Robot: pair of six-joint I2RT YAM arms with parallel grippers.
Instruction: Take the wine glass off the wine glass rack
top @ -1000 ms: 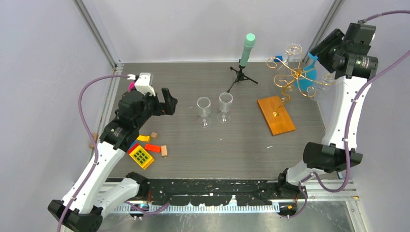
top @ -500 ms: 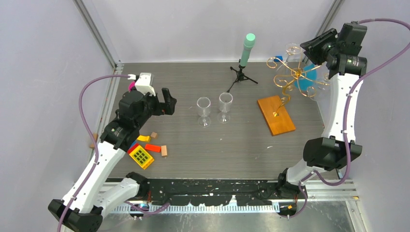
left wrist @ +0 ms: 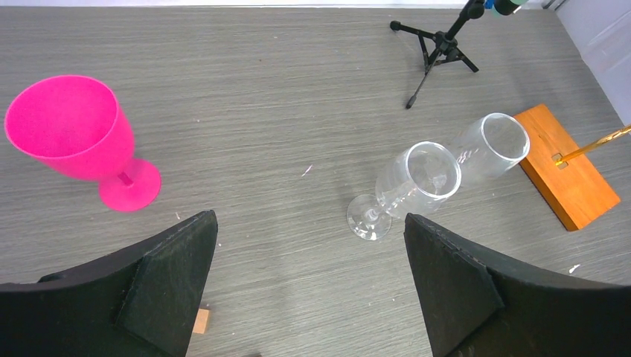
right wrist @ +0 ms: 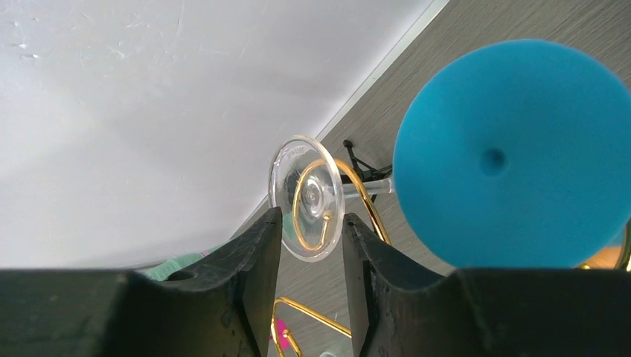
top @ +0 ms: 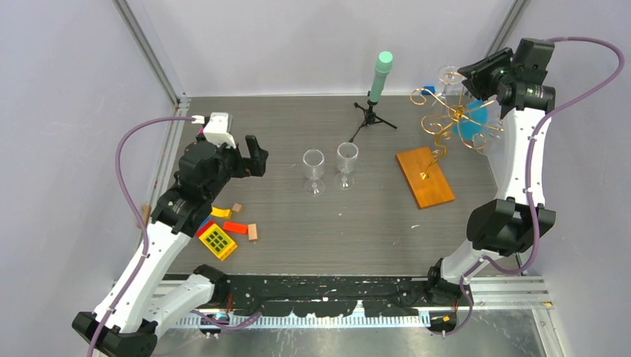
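The rack (top: 455, 115) stands at the far right of the table (top: 357, 223), its gold arms above a wooden base. The wine glass (top: 449, 74) hangs on a far arm, beside the right gripper (right wrist: 311, 219).

Only the right wrist camera shows the fit: the glass's clear foot sits in a gold curl between the two narrowed fingers (right wrist: 257, 268). I cannot tell whether they pinch it. A blue glass (right wrist: 506, 149) hangs just to the right.

The left gripper (left wrist: 309, 219) hovers wide, holding nothing, at the left. Its camera shows a pink goblet (left wrist: 74, 134), mostly hidden from above, and two clear glasses (left wrist: 417, 178) upright mid-table. The top view shows toy blocks (top: 223, 230) near the left arm.
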